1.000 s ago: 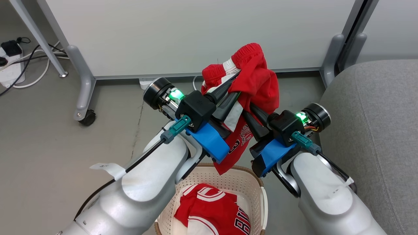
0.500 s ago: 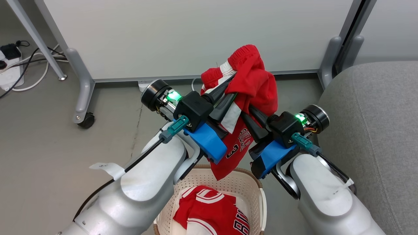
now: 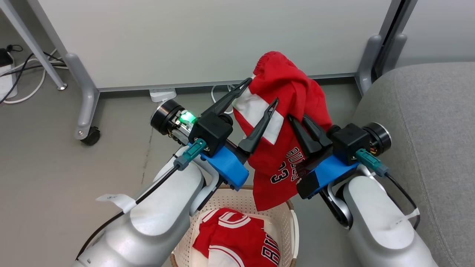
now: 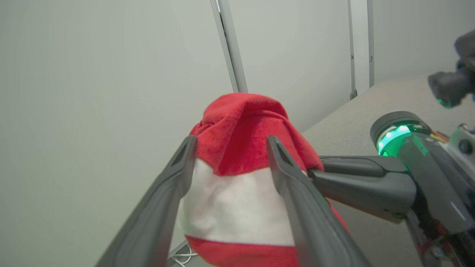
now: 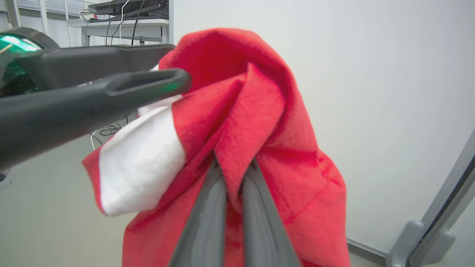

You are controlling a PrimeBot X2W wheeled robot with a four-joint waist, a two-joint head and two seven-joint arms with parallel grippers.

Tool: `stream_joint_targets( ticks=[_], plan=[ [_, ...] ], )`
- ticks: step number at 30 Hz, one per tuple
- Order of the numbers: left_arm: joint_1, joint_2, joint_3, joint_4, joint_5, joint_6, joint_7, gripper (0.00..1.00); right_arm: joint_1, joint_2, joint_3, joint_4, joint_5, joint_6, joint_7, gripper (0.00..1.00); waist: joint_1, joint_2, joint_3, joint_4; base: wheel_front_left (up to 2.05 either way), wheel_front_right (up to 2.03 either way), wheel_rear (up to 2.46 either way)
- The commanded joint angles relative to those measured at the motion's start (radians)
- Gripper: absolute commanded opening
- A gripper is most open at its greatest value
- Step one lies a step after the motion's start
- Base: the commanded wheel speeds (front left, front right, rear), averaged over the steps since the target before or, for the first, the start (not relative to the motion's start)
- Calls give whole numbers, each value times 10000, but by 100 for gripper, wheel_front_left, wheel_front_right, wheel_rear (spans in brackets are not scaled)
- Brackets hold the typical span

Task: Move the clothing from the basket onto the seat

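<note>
A red garment (image 3: 293, 111) with a white panel and black-and-white lettering hangs in the air above the basket (image 3: 293, 222). My right gripper (image 3: 298, 118) is shut on a fold of it, and the pinch shows close up in the right wrist view (image 5: 233, 167). My left gripper (image 3: 262, 90) stands open, its fingers on either side of the garment's white panel (image 4: 237, 207) without pinching it. A second red garment (image 3: 237, 237) lies in the cream basket at the bottom. The grey seat (image 3: 426, 129) fills the right side.
A white partition panel (image 3: 207, 37) on grey legs stands behind, with a caster (image 3: 89, 135) at the left. Cables and a power strip (image 3: 161, 94) lie on the grey floor by the panel's base. Open floor lies to the left of the basket.
My left gripper has opened and let go of the garment, which now hangs from the right gripper alone. The right arm and garment have shifted a little toward the seat.
</note>
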Motion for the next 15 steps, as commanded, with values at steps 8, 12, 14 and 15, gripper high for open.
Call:
stream_joint_targets(
  ticks=[8, 12, 14, 15],
  plan=[
    [298, 224, 209, -665, 195, 153, -44, 100, 758, -4, -945, -609, -196, 5, -7, 0, 0, 0, 316, -598, 0, 0, 0],
    [381, 305, 141, -779, 277, 129, -45, 100, 1071, -15, -1330, -1001, -284, 5, -8, 0, 0, 0, 519, -1156, 0, 0, 0],
    [345, 326, 81, -819, 340, 104, -45, 100, 1205, -8, -1512, -1209, -306, 5, -8, 0, 0, 0, 623, -1469, 0, 0, 0],
    [330, 328, 52, -831, 341, 83, -45, 100, 1285, 0, -1577, -1303, -318, 5, -8, 0, 0, 0, 670, -1626, 0, 0, 0]
  ],
)
